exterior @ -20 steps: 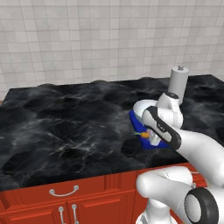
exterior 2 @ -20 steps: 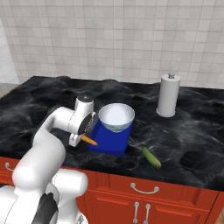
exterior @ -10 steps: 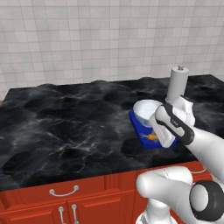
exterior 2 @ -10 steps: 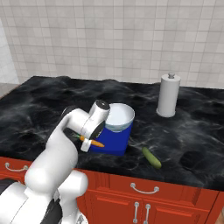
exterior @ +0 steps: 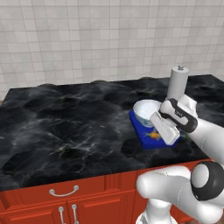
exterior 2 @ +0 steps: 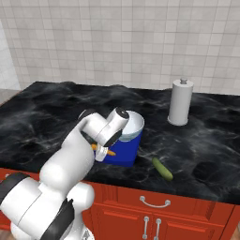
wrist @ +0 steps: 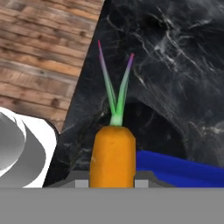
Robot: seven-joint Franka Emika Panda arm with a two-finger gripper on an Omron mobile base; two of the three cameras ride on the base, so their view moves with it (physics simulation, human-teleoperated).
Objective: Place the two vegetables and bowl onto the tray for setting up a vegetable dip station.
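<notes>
carrot (wrist: 112,155) tip behind pincer (wrist: 112,183)

The carrot (wrist: 112,155) is small and orange, with thin green leaf stalks tipped in purple; it hangs over the near edge of the tray (exterior 2: 123,152), clear of the counter. The tray is flat, rectangular and bright blue with a low rim, and lies on the dark marble counter. The white bowl (exterior: 145,111) sits upright on the tray's far part. The slender dark green cucumber (exterior 2: 162,168) lies on the counter beside the tray, apart from it, near the counter's front edge.
</notes>
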